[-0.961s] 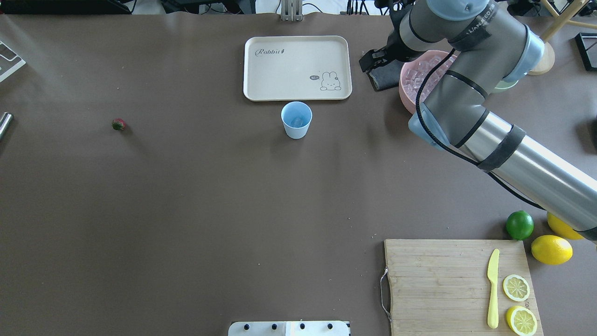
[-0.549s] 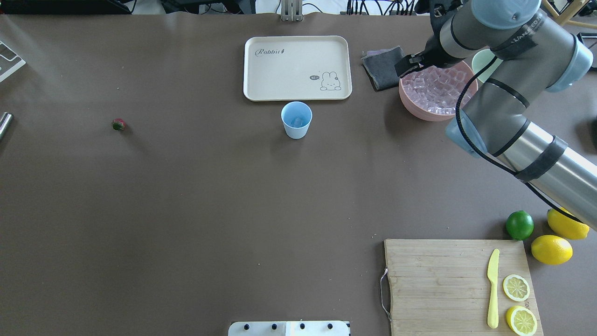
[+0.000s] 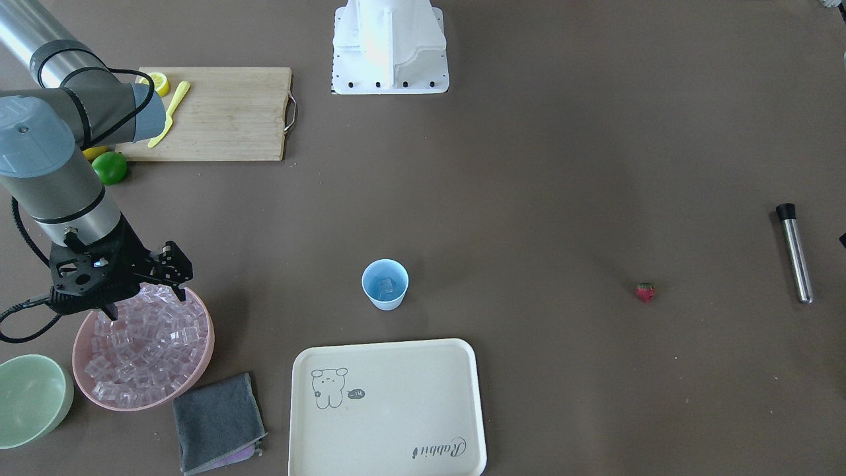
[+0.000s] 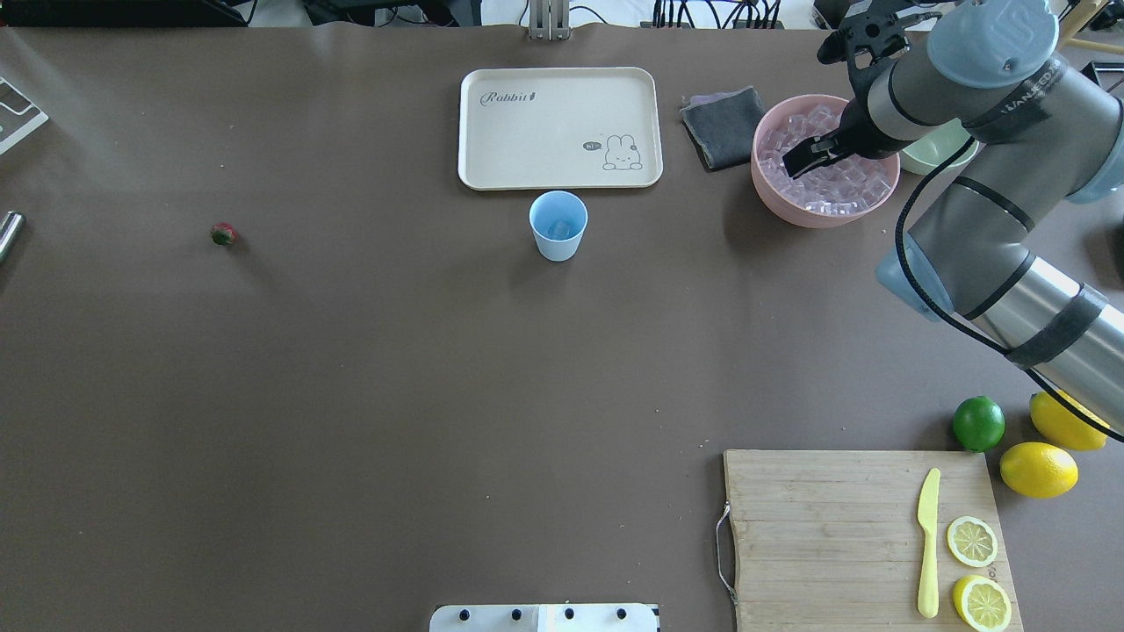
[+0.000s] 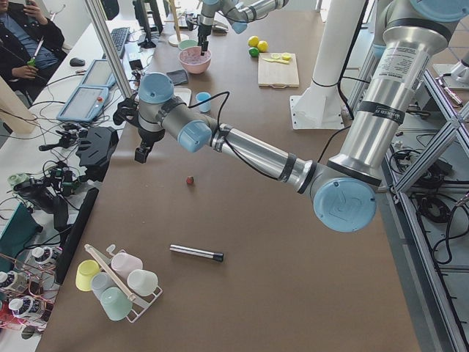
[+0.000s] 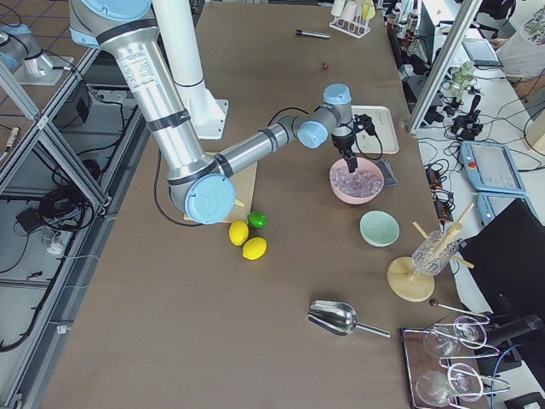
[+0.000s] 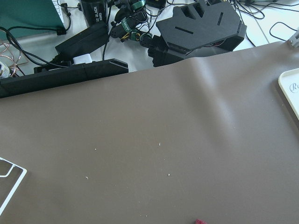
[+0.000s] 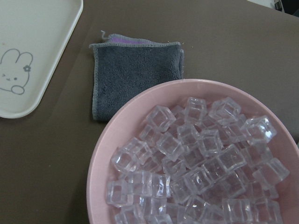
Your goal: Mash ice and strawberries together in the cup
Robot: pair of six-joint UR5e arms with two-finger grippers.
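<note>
Hovering over the pink bowl (image 4: 795, 216) at far right: right gripper (image 4: 805, 158), pointing down at the pile of ice (image 8: 196, 163) that fills it. Tips are over the bowl's left half; can't tell if they touch a cube. Right wrist view catches none of the gripper and overhead only gives a dark block, but the jaws are wide apart, with nothing between them. That wrist view looks onto the cubes, the cloth and a tray corner.

Cup (image 4: 557, 249) stands upright mid-table, just on the near side of the cream tray (image 4: 527, 132), not touching it. One ice cube (image 4: 559, 230) lies in its bottom.

Strawberry (image 4: 223, 233) lies on the bare table well left of the cup, roughly level with it. A red sliver of it shows at the bottom edge of the left wrist view.

Left gripper (image 5: 140, 152) hangs in the air over the table's left part, pointing down, off the surface. Only the side camera catches it, so can't tell how its jaws stand.

Rest: grey cloth (image 4: 722, 127) flat between tray and pink bowl, just beside the bowl. Pale-green bowl (image 4: 940, 154) just right of the pink one. Cutting board (image 4: 825, 527) near right, carrying a yellow knife (image 4: 928, 544) and two lemon halves (image 4: 972, 542); lime (image 4: 978, 423) and two whole lemons (image 4: 1039, 470) by its far right corner. Metal rod with black cap (image 3: 793, 254) lies further left than the strawberry, apart from it.
</note>
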